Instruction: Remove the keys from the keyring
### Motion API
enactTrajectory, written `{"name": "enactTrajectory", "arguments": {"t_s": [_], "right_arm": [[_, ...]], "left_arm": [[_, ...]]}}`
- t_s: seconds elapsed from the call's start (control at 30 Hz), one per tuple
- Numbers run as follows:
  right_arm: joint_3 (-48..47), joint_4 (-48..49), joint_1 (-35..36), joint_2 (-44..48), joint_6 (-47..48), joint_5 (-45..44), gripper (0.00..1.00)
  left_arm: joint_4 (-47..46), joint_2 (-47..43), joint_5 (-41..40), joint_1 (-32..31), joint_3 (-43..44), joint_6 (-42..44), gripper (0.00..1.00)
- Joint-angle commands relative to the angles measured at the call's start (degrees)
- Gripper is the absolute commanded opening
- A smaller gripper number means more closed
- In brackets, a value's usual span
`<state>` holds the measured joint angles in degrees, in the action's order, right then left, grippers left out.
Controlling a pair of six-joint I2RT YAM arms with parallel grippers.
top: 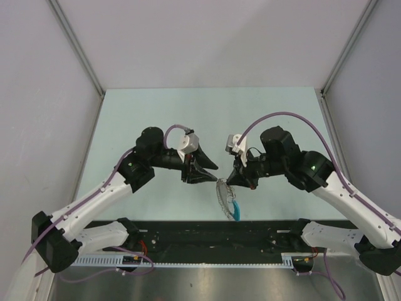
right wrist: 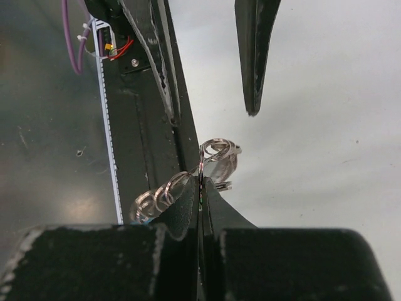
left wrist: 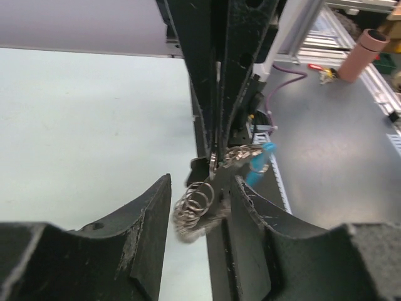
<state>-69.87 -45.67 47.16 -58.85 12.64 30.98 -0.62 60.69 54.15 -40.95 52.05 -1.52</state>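
**Colleague:** Which step are you in now?

**Me:** I judge I am in the middle of the separation, and no key is off yet. My right pincer (right wrist: 200,188) is pressed together on the thin silvery metal keyring (right wrist: 202,164) and holds it up over the pale green counter (top: 156,113), near its front edge. A loop of small silvery coils (top: 227,197) hangs from it, together with the bright blue plastic piece (left wrist: 260,164). My left pincer (left wrist: 203,182) is spread, with one finger on each side of the silvery coils. As far as I see, it touches nothing.

**Colleague:** What does the next move ask for?

**Me:** I think the left one must close on the silvery coils. Then the right one must let go. The margin is small.

**Colleague:** And the count?

**Me:** Two pincers, one keyring, one blue piece, one loop of coils. How many keys there are I cannot tell, because I cannot make them out.
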Motion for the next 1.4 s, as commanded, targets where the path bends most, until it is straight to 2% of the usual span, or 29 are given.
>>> {"name": "enactTrajectory", "arguments": {"t_s": [0.0,0.07,0.63,0.77,1.0,1.07,1.13,1.2,1.27,1.33,1.37], "right_arm": [[-3.87,-0.21,-0.22,-1.61,0.01,2.24,0.00],[-3.96,-0.30,-0.22,-2.06,-0.08,2.33,0.00],[-3.96,2.87,-0.31,-5.04,-1.13,5.84,0.00],[-3.96,3.74,-0.31,-5.92,-1.48,5.76,0.00],[-3.96,4.98,0.13,-7.07,-2.01,5.93,0.00],[-3.96,5.59,0.22,-7.24,-2.18,5.93,0.00],[-3.96,6.20,0.22,-7.42,-2.36,5.32,0.00],[-3.96,6.47,0.22,-7.42,-3.06,4.18,0.00],[-3.96,7.17,0.04,-7.42,-3.76,3.65,0.01],[-3.88,7.61,0.04,-6.98,-4.82,3.12,0.05],[-3.70,7.70,0.04,-6.63,-5.17,1.90,0.11]], "left_arm": [[0.80,1.80,8.06,0.26,2.53,0.30,0.47],[1.06,3.47,11.32,0.26,3.14,-0.24,0.46],[5.01,6.99,8.96,-0.36,4.73,1.34,0.36],[6.94,7.87,8.95,-0.62,5.34,4.50,0.30],[13.80,8.13,7.20,-0.89,6.39,9.51,0.25],[13.54,7.96,7.11,-0.97,6.22,9.52,0.12],[12.93,8.04,7.02,-1.24,6.13,9.43,0.04],[11.19,7.78,6.58,-1.33,5.70,8.73,0.00],[6.97,7.35,6.32,-1.41,3.42,4.52,0.00],[0.81,7.08,5.71,-1.33,0.96,-0.99,0.00],[-2.51,6.90,5.27,-1.33,0.25,-2.68,0.00]]}}
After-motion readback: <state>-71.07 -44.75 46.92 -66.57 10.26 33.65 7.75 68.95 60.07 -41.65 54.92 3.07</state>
